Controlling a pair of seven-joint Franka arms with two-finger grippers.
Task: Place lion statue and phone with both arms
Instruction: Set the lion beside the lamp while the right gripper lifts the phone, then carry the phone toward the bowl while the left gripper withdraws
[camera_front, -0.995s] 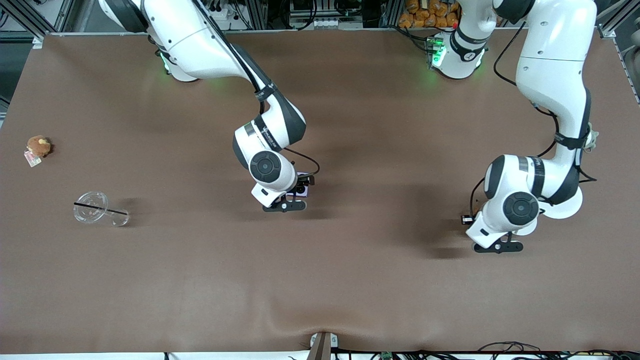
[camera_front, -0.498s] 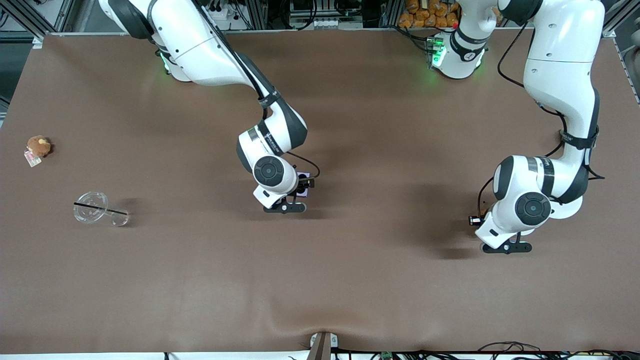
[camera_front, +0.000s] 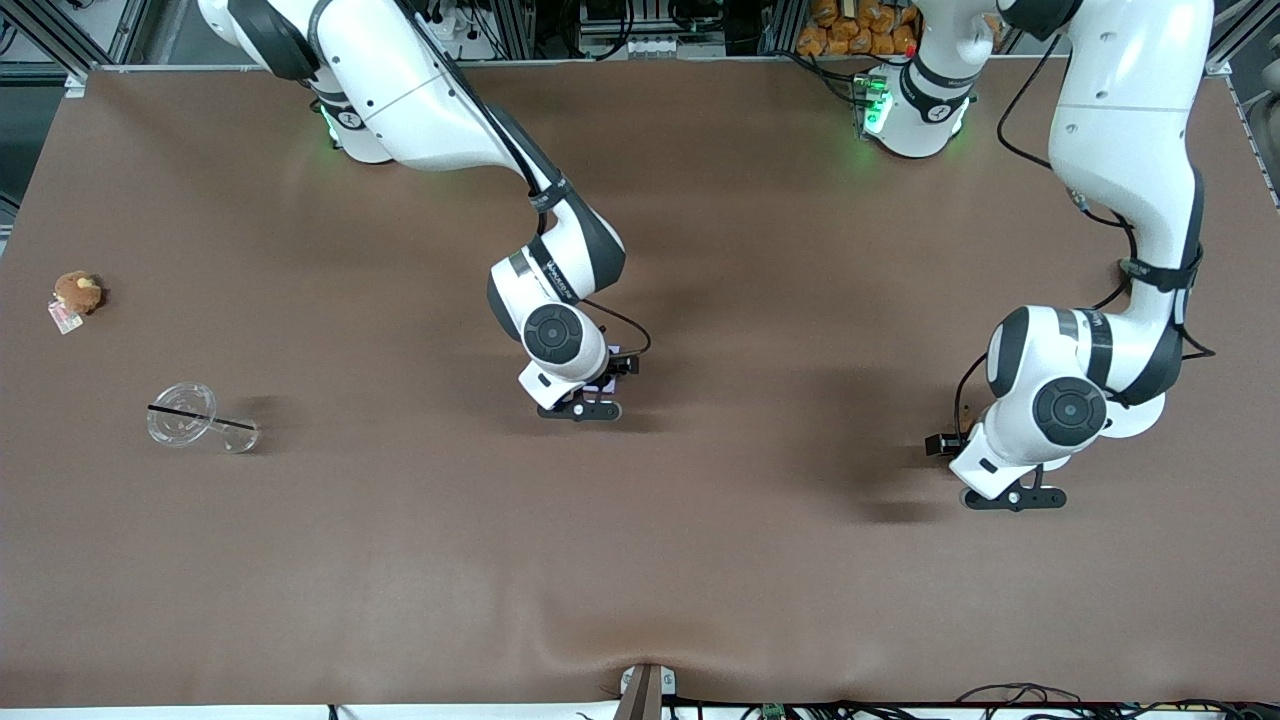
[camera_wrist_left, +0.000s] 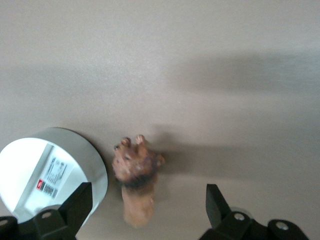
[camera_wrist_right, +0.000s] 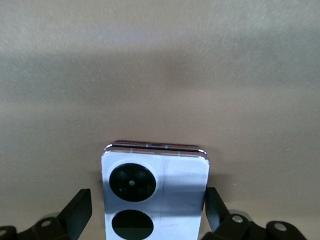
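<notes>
The lavender phone (camera_wrist_right: 155, 195) lies flat on the brown table, its two black camera circles facing up. My right gripper (camera_wrist_right: 147, 196) is open and low over it, one finger on each side, with small gaps showing. In the front view this gripper (camera_front: 603, 380) hides most of the phone. The reddish-brown lion statue (camera_wrist_left: 135, 180) lies on the table. My left gripper (camera_wrist_left: 147, 196) is open and straddles it with wide gaps. In the front view the left gripper (camera_front: 965, 452) hides the statue.
A white round container with a label (camera_wrist_left: 50, 175) stands right beside the lion statue; it also shows under the left arm (camera_front: 1135, 420). A brown plush toy with a tag (camera_front: 77, 292) and a clear cup with a black straw (camera_front: 195, 418) lie at the right arm's end.
Both wrists have shifted slightly toward the left arm's end of the table. The right hand now covers more of the phone. Neither object has moved.
</notes>
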